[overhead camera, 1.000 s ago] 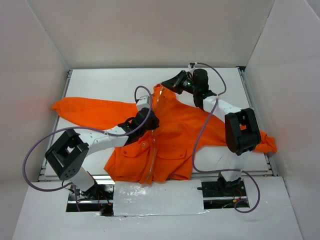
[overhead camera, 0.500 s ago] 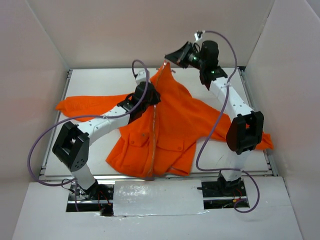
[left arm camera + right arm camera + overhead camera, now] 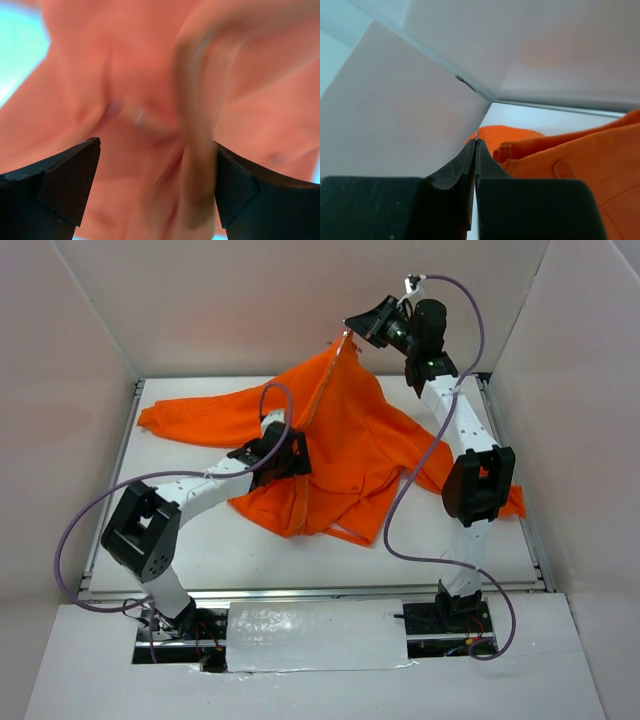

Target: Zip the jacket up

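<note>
Orange fleece jacket [image 3: 350,440], long-sleeved with a pale zipper down the front, hangs as a tent from its collar end, well above the far half of the white table [image 3: 200,550]. Half a second ago that peak sat lower and nearer to me. Now it is higher and further back, the hem has slid off the near edge toward the middle, and the left-hand sleeve has swung closer to the far wall. The lower front lies crumpled on the table, with the other sleeve trailing to the right behind my right arm.

My right gripper [image 3: 352,328] sits at the very top of that peak. In its wrist view the black fingers [image 3: 455,175] are pressed flat together with only a thin pale sliver at their tip, so it is clamped on the zipper's pull tab, and the cloth [image 3: 580,155] falls away below.

My left gripper [image 3: 295,455] is low against the front panel beside the zipper line. Its jaws stand wide apart, and blurred orange cloth [image 3: 150,100] fills the gap. I cannot tell whether either finger touches it.
</note>
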